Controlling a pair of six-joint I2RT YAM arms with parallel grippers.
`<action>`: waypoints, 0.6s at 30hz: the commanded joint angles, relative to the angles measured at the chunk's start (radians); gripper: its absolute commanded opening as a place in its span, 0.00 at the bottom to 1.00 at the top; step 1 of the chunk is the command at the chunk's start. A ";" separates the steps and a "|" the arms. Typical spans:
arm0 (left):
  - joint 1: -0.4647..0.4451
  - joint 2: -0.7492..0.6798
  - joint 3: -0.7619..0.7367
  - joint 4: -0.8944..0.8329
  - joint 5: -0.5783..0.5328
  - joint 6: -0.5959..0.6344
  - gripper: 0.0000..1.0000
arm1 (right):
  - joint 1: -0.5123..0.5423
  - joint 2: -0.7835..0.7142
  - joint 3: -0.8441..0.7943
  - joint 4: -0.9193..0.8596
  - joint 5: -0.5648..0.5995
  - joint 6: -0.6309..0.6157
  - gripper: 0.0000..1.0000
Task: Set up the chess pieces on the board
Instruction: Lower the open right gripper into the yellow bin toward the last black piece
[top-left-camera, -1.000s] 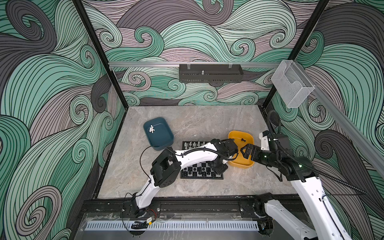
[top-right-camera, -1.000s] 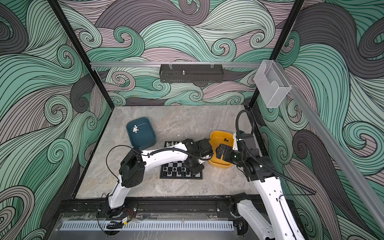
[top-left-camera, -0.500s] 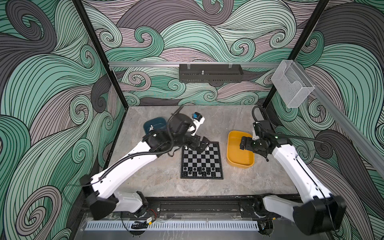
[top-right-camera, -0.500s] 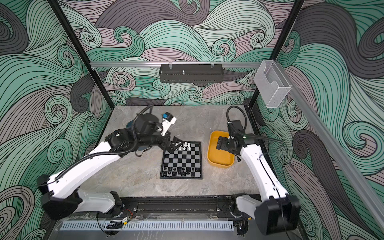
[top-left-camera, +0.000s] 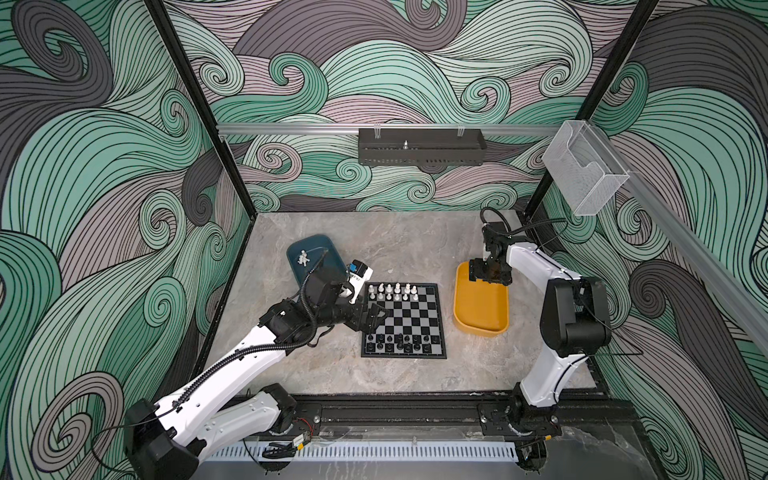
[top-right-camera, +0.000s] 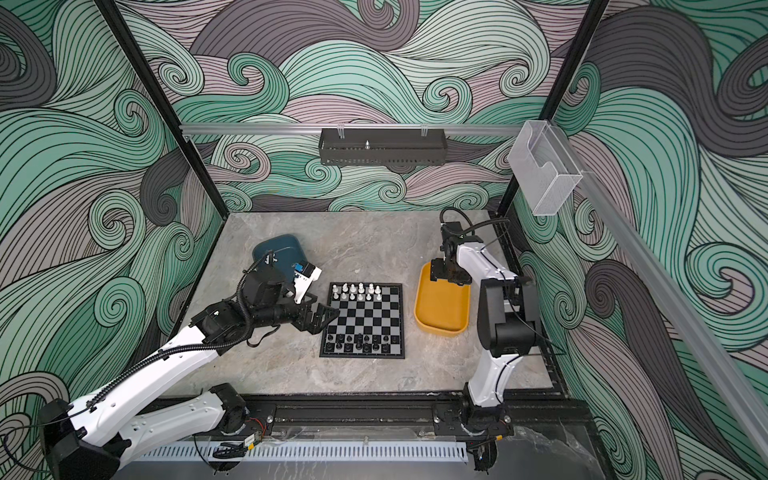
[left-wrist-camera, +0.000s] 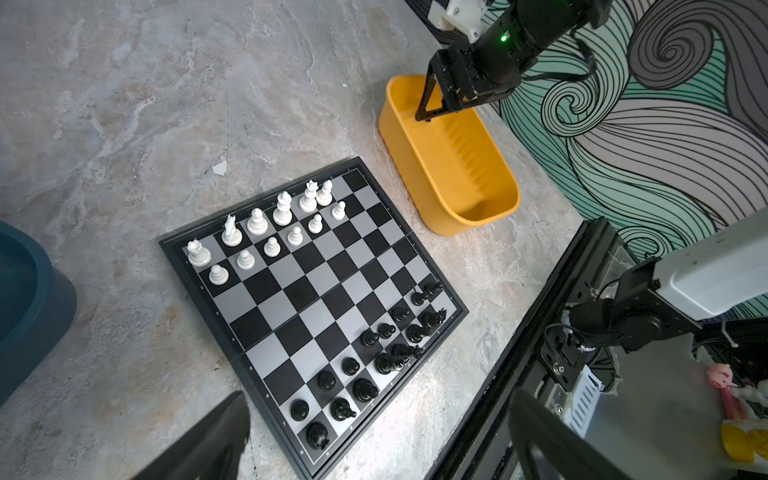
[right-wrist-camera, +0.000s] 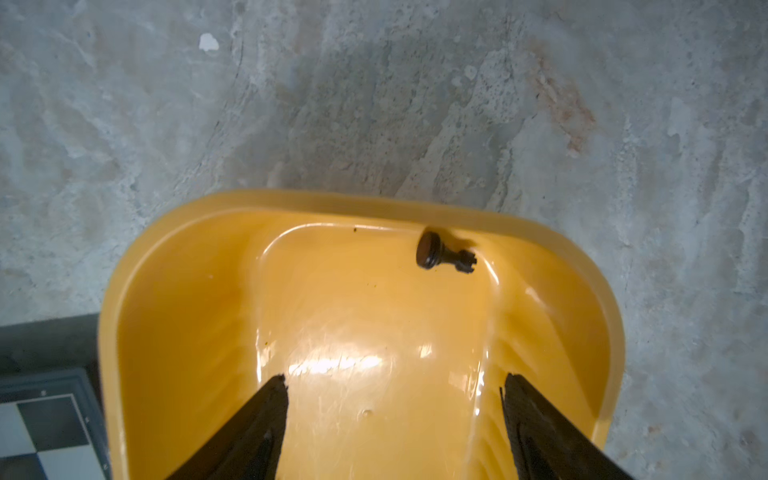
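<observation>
The board (top-left-camera: 409, 318) (top-right-camera: 368, 320) (left-wrist-camera: 316, 291) lies mid-table. White chess pieces (top-left-camera: 395, 291) (left-wrist-camera: 266, 232) fill part of its two far rows, and black ones (top-left-camera: 401, 341) (left-wrist-camera: 374, 361) stand in its near rows. My left gripper (top-left-camera: 376, 318) (top-right-camera: 328, 318) (left-wrist-camera: 378, 395) hangs open and empty at the board's left edge. My right gripper (top-left-camera: 484, 276) (top-right-camera: 446, 276) (right-wrist-camera: 395, 377) is open and empty over the far end of the yellow tray (top-left-camera: 482, 320) (right-wrist-camera: 332, 199). A black rook (right-wrist-camera: 444, 253) lies on its side in that tray, ahead of the fingertips.
A teal tray (top-left-camera: 316, 249) (top-right-camera: 286, 247) sits far left of the board with white pieces (top-left-camera: 303, 259) in it, and the left arm's wrist overlaps its near edge. Patterned walls enclose the table. A black rail (top-left-camera: 415, 411) runs along the front.
The left arm pulled back from across the board to its left edge, and its gripper opened. The right arm swung back to the far end of the yellow tray.
</observation>
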 joint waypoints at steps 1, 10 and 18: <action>0.006 -0.027 0.016 0.039 0.010 0.028 0.99 | -0.023 0.040 0.031 0.045 -0.065 -0.038 0.88; 0.006 -0.015 0.013 0.039 0.044 0.026 0.99 | -0.075 0.120 0.044 0.113 -0.187 -0.021 0.93; 0.006 -0.004 0.015 0.040 0.063 0.025 0.99 | -0.082 0.153 0.055 0.140 -0.248 0.011 0.92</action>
